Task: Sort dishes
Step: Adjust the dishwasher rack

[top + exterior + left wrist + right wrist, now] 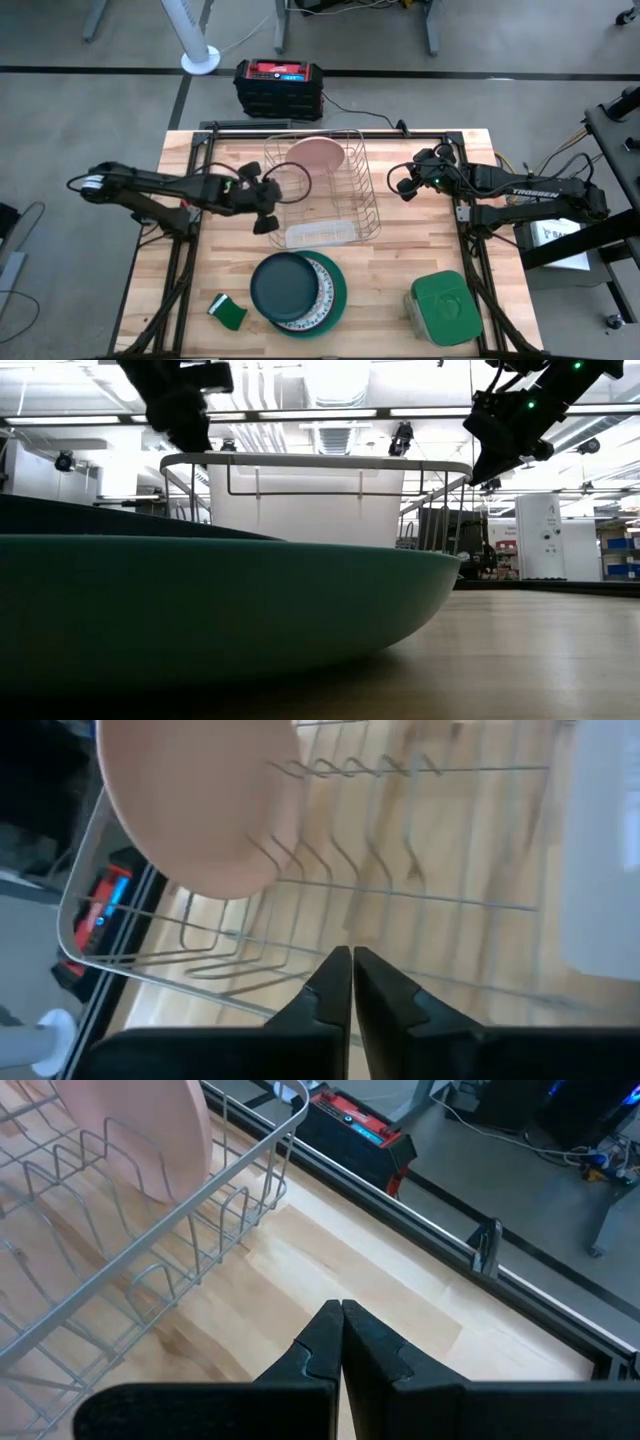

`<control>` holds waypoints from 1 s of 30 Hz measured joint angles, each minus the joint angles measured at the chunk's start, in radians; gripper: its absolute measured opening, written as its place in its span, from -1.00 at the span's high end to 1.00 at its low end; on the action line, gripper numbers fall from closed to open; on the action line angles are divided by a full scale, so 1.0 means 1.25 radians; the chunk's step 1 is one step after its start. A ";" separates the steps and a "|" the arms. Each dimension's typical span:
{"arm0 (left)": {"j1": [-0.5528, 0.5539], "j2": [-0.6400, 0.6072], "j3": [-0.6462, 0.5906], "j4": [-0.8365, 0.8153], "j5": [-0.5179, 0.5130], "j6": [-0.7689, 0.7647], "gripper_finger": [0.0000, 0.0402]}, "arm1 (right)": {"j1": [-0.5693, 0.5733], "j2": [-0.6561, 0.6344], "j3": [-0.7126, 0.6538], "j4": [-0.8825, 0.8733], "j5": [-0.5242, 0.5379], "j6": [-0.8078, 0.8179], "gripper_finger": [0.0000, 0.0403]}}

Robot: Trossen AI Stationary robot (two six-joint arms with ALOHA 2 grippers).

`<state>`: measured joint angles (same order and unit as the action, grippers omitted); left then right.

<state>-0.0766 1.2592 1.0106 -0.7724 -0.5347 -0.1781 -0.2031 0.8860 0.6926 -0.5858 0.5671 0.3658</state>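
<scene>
Table [400,290]: we see a pale wood top carrying everything; both arms reach in over it from the sides
Dish rack [322,190]: wire rack at the table's far middle; a white tray [320,234] lies along its near edge
Plate stack: near the front edge, in front of the rack; bright teal-green plate [338,298] at the bottom, white ornamented plate [318,292] on it, dark teal plate [284,283] on top, shifted toward the left arm's side
Salmon-pink plate [317,153]: we find it standing on edge in the rack's far end, leaning among the wires; nothing grips it
Green-lidded container [442,305]: at the front corner on the right arm's side; well apart from the stack
Left gripper [266,222]: over the rack's left rim; fingers pressed together on nothing, as the left wrist view shows
Right gripper [405,186]: just beside the rack's right edge, above bare wood; fingers clenched, empty
Sponge [228,313]: small, green; left of the stack near the front edge
</scene>
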 joint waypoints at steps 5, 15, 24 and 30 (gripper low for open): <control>0.000 -0.015 -0.074 0.096 -0.004 0.037 0.99 | 0.000 0.000 -0.003 0.001 0.000 0.001 1.00; 0.001 -0.022 -0.160 0.179 -0.033 0.087 1.00 | 0.000 0.000 -0.021 0.007 0.000 0.023 1.00; 0.006 -0.034 -0.223 0.330 -0.021 0.163 1.00 | 0.000 0.000 -0.022 0.037 0.000 0.023 1.00; 0.007 -0.043 -0.234 0.338 -0.022 0.165 1.00 | 0.000 0.000 -0.022 0.037 0.000 0.023 1.00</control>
<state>-0.0673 1.2057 0.7182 -0.3497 -0.5624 0.0280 -0.2033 0.8860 0.6655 -0.5396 0.5674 0.3947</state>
